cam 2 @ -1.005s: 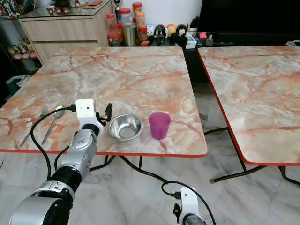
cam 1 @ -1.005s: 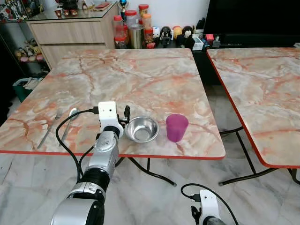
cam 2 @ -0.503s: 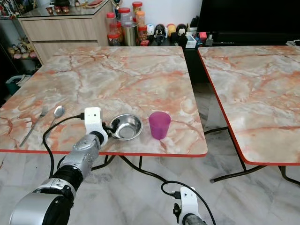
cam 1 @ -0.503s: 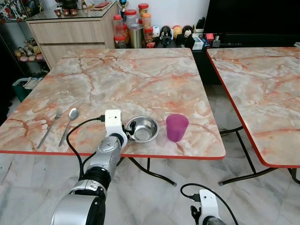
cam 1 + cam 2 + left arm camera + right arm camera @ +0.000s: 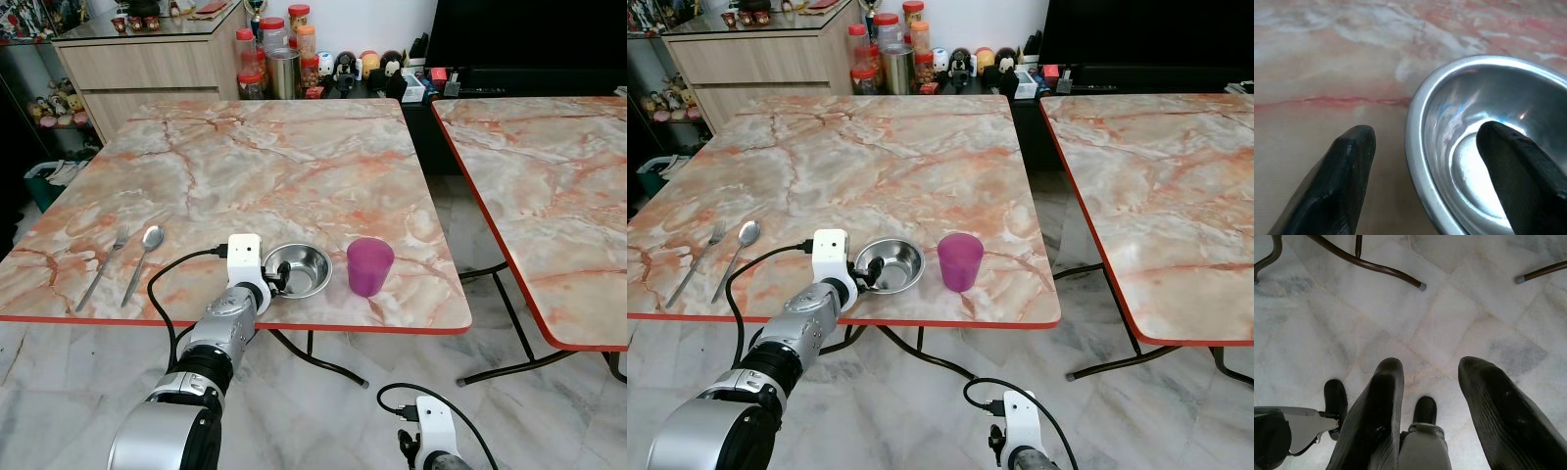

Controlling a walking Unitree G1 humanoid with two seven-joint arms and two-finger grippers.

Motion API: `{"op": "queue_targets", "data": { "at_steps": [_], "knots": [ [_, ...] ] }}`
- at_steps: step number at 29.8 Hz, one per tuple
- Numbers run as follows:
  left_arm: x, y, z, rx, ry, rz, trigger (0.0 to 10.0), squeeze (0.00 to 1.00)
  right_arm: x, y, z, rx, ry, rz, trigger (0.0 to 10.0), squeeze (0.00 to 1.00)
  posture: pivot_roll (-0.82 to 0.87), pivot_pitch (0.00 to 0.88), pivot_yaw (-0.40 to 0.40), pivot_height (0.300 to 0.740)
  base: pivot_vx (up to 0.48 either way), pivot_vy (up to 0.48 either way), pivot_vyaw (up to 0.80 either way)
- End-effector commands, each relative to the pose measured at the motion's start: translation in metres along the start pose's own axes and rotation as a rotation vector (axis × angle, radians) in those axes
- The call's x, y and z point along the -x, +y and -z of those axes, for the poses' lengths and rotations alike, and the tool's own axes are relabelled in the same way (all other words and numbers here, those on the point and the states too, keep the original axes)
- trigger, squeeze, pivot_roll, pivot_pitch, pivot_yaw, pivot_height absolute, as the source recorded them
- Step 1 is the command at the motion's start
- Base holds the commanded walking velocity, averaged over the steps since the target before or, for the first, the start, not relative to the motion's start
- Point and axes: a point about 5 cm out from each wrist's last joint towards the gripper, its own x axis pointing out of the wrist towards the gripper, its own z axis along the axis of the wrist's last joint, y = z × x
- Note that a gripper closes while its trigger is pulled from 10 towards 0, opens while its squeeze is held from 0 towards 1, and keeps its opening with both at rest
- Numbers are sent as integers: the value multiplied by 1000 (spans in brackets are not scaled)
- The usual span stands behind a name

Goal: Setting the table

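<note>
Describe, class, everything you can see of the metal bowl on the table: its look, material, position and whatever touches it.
The metal bowl is small, round and shiny, seemingly steel, with a thin rolled rim and flat base. It sits upright and empty near the marble table's front edge, left of the purple cup, apart from it. The left gripper straddles its near rim, jaws open: one finger inside, one outside on the tabletop. Contact with the rim cannot be told.

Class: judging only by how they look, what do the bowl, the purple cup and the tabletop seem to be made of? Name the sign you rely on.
Bowl: probably stainless steel, polished; it mirrors light and the left gripper straddling its rim.
Purple cup: likely plastic; uniform, slightly translucent colour, matte sheen.
Tabletop: marble-patterned, pink and orange veins, glossy; real stone or laminate cannot be told.
</note>
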Motion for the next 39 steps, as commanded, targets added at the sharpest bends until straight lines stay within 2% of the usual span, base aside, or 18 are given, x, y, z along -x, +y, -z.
{"op": "queue_targets", "data": {
  "at_steps": [1,2,39],
  "knots": [
    [-1,1,0,-34,27,-9,3216,0,0,1,0,-2,4,-5,10000,0,-47,0,44,740,0,0,0],
    [-1,2,1,-28,33,-18,0,0,0,1,0,-2,4,-5,10000,0,-47,0,44,740,0,0,0],
    [1,15,-8,18,0,-54,0,0,-1,2,-3,2,0,-9,10000,0,-43,0,35,740,0,0,0]
  ]
}}
